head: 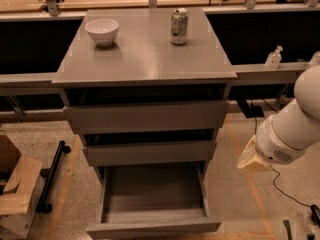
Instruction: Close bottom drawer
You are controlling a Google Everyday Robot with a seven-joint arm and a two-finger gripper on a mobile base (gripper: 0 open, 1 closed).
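The bottom drawer (pixel 152 228) is the lowest of the three grey-brown drawers of the cabinet (pixel 145 59). It stands pulled far out toward me, and its plain box interior (pixel 152 194) is bare. The middle drawer (pixel 150 151) and the top drawer (pixel 147 115) sit further in, each slightly proud of the one above. My white arm (pixel 295 129) comes in from the right. My gripper end (pixel 252 159), a beige piece, hangs to the right of the cabinet at about the middle drawer's height, apart from the drawers.
A white bowl (pixel 102 31) and a drink can (pixel 179 26) stand on the cabinet top. A cardboard box (pixel 15 189) and a black bar (pixel 52 176) lie on the floor at left. A clear bottle (pixel 273 58) stands on the right ledge. A cable (pixel 290 194) runs across the floor.
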